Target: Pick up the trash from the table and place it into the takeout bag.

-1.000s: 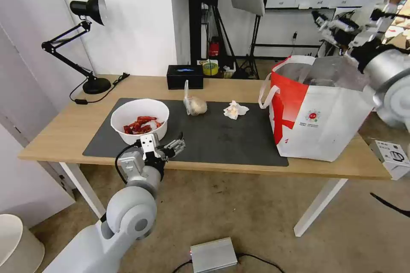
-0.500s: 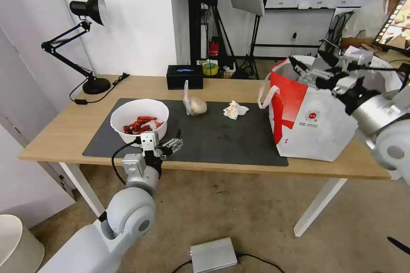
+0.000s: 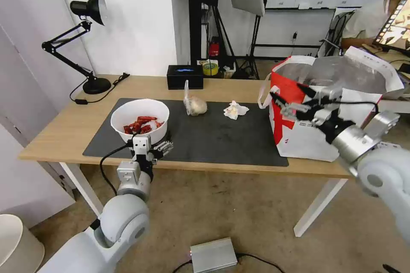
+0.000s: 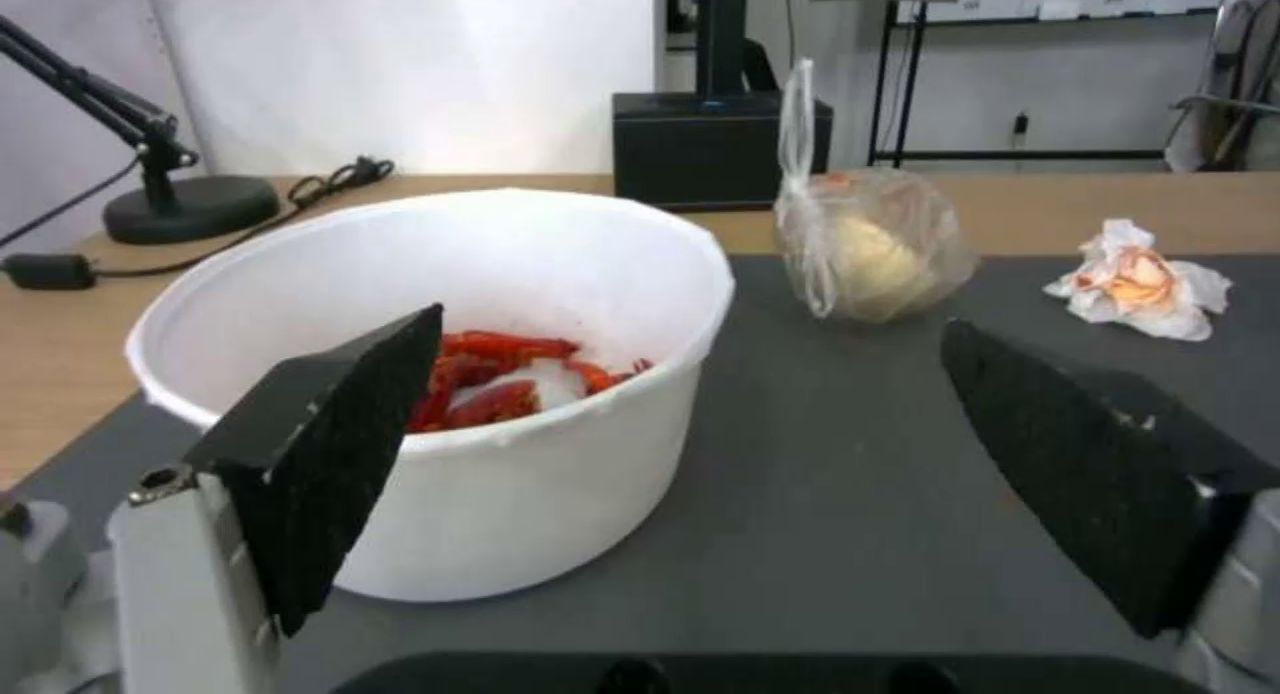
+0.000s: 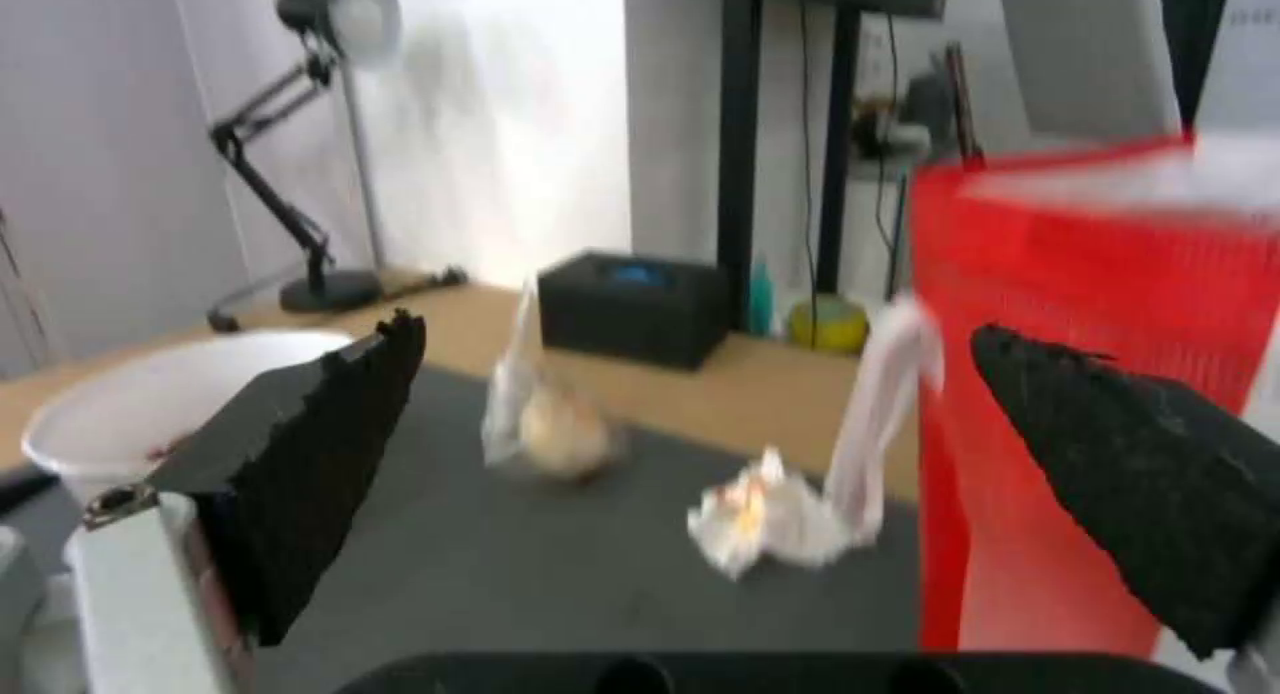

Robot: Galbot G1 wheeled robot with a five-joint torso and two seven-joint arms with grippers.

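On the dark mat [image 3: 222,136] of the table [image 3: 68,128] stand the trash items: a white bowl [image 3: 140,120] with red scraps, a knotted clear bag [image 3: 194,105] and a crumpled tissue [image 3: 235,110]. My left gripper [image 3: 157,150] is open at the mat's front edge, just before the bowl [image 4: 534,274], one finger [image 4: 347,444] in front of the bowl's wall. The takeout bag [image 3: 316,132] stands open at the table's right end. My right gripper [image 3: 287,94] hangs open beside the takeout bag's red side [image 5: 1067,374], facing the tissue [image 5: 754,519] and the knotted bag [image 5: 554,429].
A black tissue box [image 3: 184,76] sits at the table's back edge, a tape roll in the room behind it, a black desk lamp [image 3: 87,47] at the back left. A grey box [image 3: 213,255] with cables lies on the floor in front. Stands crowd the room behind.
My right arm has swung down from above and behind the takeout bag to beside its red side, staying open. My left gripper has drawn back and left, close to the bowl.
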